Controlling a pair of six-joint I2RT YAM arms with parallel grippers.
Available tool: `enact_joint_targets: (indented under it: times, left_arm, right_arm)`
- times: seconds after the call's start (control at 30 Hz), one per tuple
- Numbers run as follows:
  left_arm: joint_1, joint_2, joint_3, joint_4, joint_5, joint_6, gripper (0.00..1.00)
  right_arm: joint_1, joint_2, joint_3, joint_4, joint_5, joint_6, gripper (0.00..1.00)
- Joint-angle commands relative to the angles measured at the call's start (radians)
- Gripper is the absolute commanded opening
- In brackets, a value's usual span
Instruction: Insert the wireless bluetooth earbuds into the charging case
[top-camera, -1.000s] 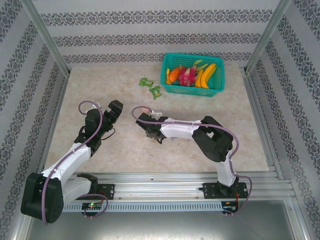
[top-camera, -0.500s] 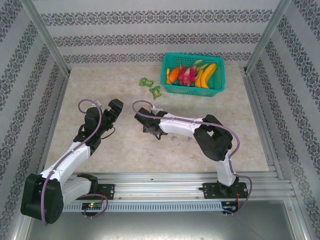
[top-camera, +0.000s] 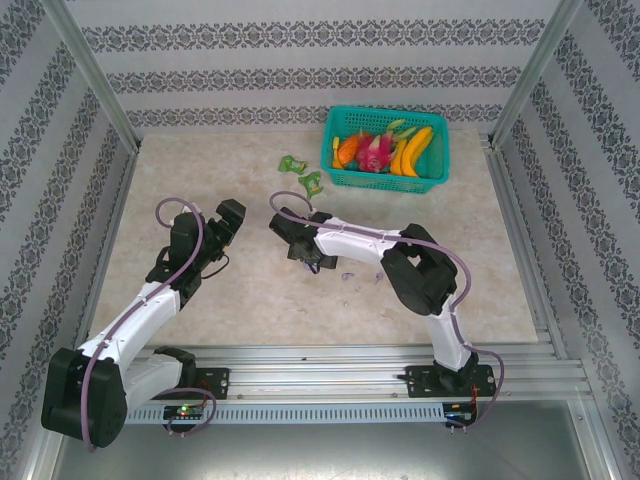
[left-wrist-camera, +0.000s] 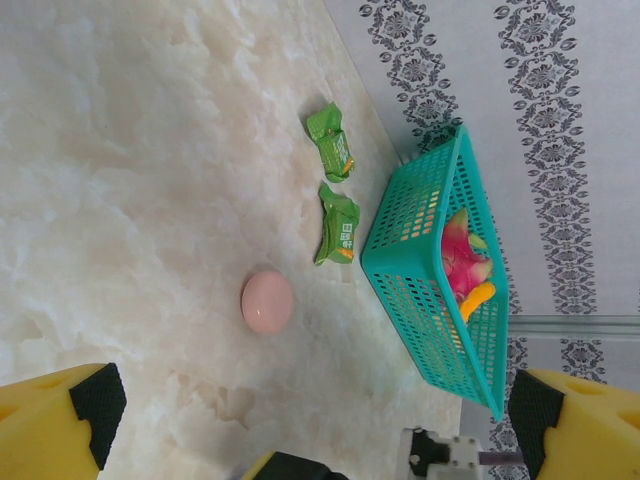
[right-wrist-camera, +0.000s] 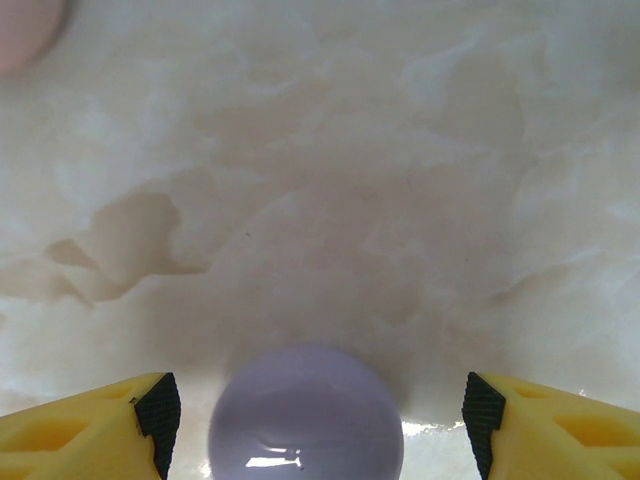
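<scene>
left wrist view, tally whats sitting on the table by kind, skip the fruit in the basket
pink round case: 1
green wrappers: 2
teal basket: 1
total: 4

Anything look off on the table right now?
Two crumpled green wrappers lie loose on the table beside the basket, like litter. The purple case, between the open right fingers, and the pink case both look shut. Nothing looks spilled or broken.
</scene>
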Motion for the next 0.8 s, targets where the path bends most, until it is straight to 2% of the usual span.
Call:
enact_joint_targets:
  times: [0.0,0.3,0.77]
  left_arm:
    - [0.015,-0.001,0.031,-0.016,-0.008,0.029,1.00]
    - [0.017,0.011,0.042,-0.009,0.011,0.042,1.00]
    - [0.018,0.015,0.038,-0.001,0.018,0.037,1.00]
  right_arm:
    - [0.002,0.023,0.033,-0.038,-0.012,0.018,0.77]
    - [0.027,0.040,0.008,-0.014,-0.009,-0.017,0.77]
    - [0.039,0.079,0.010,-0.020,0.040,-0.036,0.72]
